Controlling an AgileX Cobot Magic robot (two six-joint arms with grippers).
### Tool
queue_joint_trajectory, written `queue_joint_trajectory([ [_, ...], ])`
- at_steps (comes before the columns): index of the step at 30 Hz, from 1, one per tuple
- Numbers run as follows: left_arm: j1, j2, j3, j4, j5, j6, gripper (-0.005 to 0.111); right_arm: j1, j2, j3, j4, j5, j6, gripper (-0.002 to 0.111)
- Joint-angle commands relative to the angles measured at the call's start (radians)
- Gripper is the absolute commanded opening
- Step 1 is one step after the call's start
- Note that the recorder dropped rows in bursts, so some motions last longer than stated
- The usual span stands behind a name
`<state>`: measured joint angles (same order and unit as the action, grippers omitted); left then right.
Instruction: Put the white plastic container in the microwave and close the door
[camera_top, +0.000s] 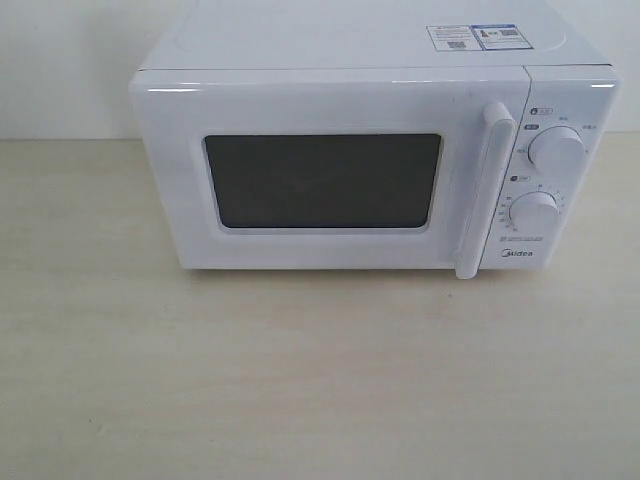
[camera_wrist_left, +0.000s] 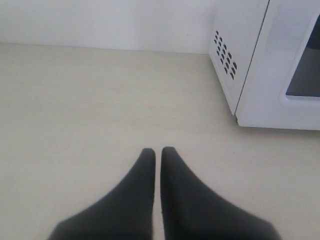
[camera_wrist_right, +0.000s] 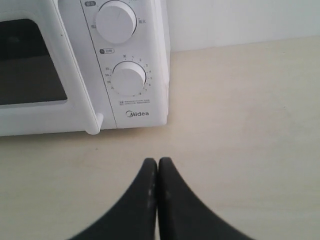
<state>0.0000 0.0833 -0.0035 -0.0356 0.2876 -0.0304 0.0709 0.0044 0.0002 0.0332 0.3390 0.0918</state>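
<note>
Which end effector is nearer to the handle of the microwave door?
Right. The right end effector is well back from the microwave, a little to the right of the handle. The left end effector is off the microwave's vented opposite side, handle out of its view.

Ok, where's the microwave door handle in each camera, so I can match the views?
Exterior view: door handle, an upright bar between window and dials.
Left wrist view: not in it.
Right wrist view: its lower part, between window and dials.
Shared landmark: the dark window, in all three.
</note>
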Motion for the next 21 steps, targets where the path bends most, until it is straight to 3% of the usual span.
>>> queue_joint_trajectory([
  [1,0.001,-0.007,0.003,0.002,0.0,0.001,0.004,-0.003,-0.004,0.0,-0.017,0.011,-0.077,0.0],
  [21,0.001,-0.007,0.003,0.002,-0.002,0.001,0.004,-0.003,-0.004,0.0,-0.02,0.009,-0.112,0.0],
])
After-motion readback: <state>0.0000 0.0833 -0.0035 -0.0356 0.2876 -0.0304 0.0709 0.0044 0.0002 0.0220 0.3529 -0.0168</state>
